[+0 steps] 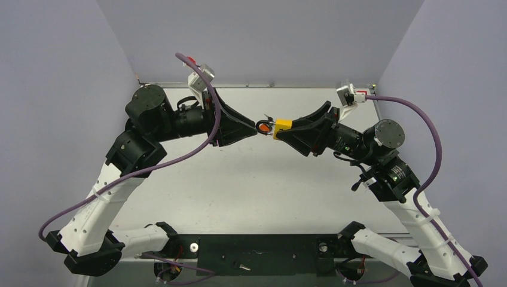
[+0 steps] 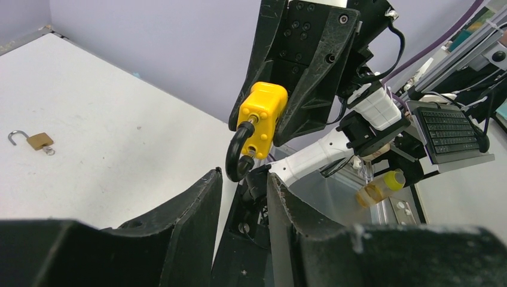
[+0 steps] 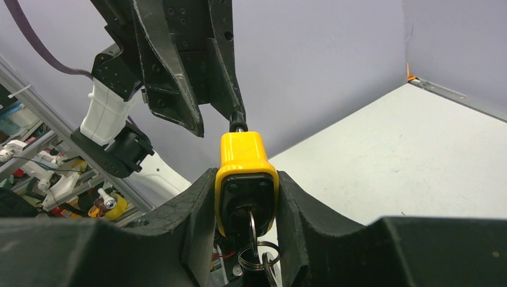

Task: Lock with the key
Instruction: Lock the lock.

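A yellow padlock [image 1: 283,125] is held off the table between the two arms. My right gripper [image 1: 276,129] is shut on its body [image 3: 242,156]. A key [image 3: 250,222] sits in the keyhole on its underside, and a key ring [image 3: 256,256] hangs from it between my right fingers. The black shackle [image 2: 237,156] points at my left gripper [image 1: 254,128] and looks raised, its free end clear of the body. My left gripper [image 2: 242,174] has its jaws a little apart with nothing between them. Its fingertips [image 3: 237,115] are right at the shackle.
A small brass padlock [image 2: 38,141] with its shackle open lies on the white table [image 1: 239,191] beyond the grippers. Lavender walls close in the back and both sides. Both arm bases stand at the near edge.
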You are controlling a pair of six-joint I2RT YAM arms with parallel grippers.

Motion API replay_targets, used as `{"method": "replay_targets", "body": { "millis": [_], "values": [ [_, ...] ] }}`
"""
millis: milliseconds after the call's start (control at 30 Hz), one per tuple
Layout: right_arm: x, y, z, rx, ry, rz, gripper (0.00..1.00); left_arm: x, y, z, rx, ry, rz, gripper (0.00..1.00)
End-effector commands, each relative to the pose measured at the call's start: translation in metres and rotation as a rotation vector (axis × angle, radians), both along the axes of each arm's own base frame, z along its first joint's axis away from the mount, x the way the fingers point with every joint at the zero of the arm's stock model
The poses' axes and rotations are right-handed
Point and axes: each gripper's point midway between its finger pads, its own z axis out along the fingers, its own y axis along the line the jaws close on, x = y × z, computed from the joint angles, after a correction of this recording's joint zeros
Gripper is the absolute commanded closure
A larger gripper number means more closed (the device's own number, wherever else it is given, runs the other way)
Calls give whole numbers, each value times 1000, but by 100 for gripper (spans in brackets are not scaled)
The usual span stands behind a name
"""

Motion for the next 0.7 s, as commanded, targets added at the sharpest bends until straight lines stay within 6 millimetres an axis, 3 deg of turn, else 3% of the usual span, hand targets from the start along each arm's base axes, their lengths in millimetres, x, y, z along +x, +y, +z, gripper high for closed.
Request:
{"method": "replay_targets", "body": {
  "millis": [0,367,667],
  "values": [
    [-8,-5,26,62,-81,2,100,3,-3,8,-20,-40,-16,68],
    [-11,-4,25,50,-83,8,100,8,-8,5,-20,-37,-21,70],
    [-10,-1,24,50,-78,16,100,8,-11,-2,-16,-22,-36,87]
  ]
}}
